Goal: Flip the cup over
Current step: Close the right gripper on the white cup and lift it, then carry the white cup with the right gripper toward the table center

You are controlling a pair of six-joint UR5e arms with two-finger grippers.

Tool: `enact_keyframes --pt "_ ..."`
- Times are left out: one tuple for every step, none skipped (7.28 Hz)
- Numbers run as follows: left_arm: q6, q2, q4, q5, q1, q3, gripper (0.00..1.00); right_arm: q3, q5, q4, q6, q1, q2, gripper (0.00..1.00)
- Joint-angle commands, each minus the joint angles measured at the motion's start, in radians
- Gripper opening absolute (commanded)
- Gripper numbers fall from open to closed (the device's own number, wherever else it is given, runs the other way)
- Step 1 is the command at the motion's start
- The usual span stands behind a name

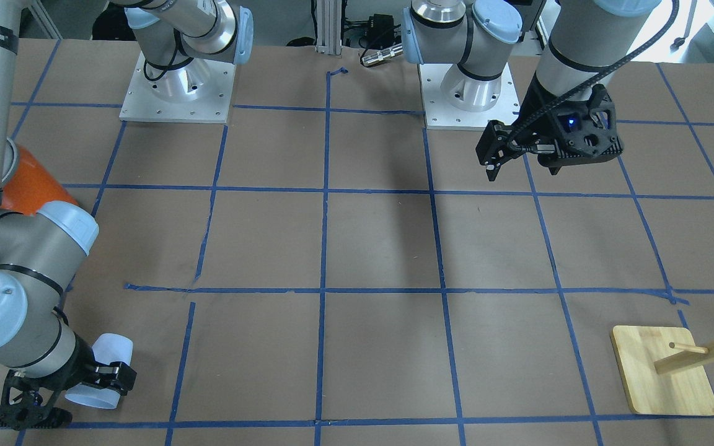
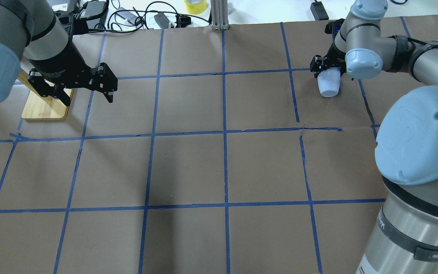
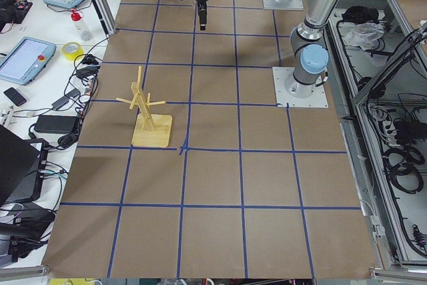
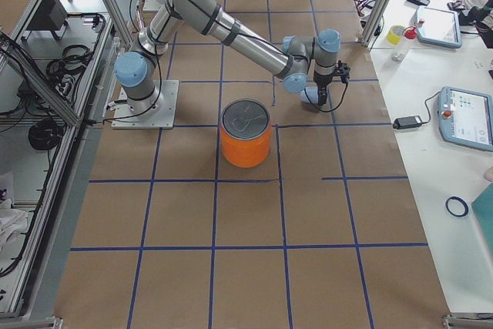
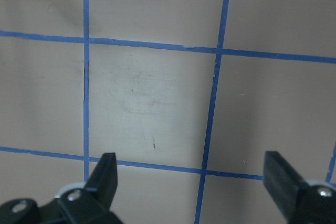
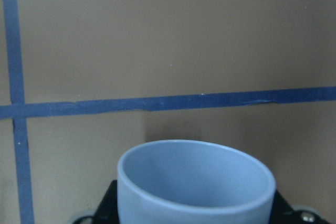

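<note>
The cup [image 2: 328,85], a small pale bluish-white tumbler, sits tilted on its side between the fingers of my right gripper [image 2: 327,73], close above the table at the far right. In the front view, the cup [image 1: 100,370] is at the lower left in the right gripper [image 1: 84,390], with its wider rim toward the table's edge. The right wrist view shows its light blue inside [image 6: 194,174]. My left gripper [image 2: 86,82] is open and empty, held above the table at the far left. It also shows open in the left wrist view [image 5: 191,182].
A large orange can [image 4: 246,132] with a silver lid stands on the table on my right side, nearer the base than the cup. A wooden peg rack [image 2: 46,106] stands at the far left beside the left gripper. Blue tape lines grid the brown table.
</note>
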Motion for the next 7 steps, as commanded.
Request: enact_keyframes --pt "0.000 0.001 0.002 0.000 0.000 -0.003 1.00 -0.012 -0.015 0.042 -0.047 0.095 -0.055 0.00" --pt "0.000 0.001 0.002 0.000 0.000 -0.003 1.00 -0.015 -0.018 0.052 -0.061 0.175 -0.063 0.00" --pt "0.003 0.004 0.002 0.001 0.000 -0.003 1.00 -0.016 -0.012 0.050 -0.107 0.247 -0.060 0.00" --pt "0.005 0.004 0.000 0.001 0.002 0.001 1.00 -0.016 -0.003 0.052 -0.135 0.309 -0.058 0.00" --pt "0.005 0.003 0.000 0.000 0.049 0.007 1.00 -0.015 0.044 0.035 -0.351 0.352 -0.042 0.00" --pt "0.040 0.004 0.000 -0.005 0.130 0.015 1.00 -0.015 0.063 0.035 -0.400 0.389 -0.046 0.00" --pt "0.128 0.006 0.000 -0.008 0.179 0.018 1.00 -0.015 0.063 0.004 -0.399 0.439 -0.042 0.00"
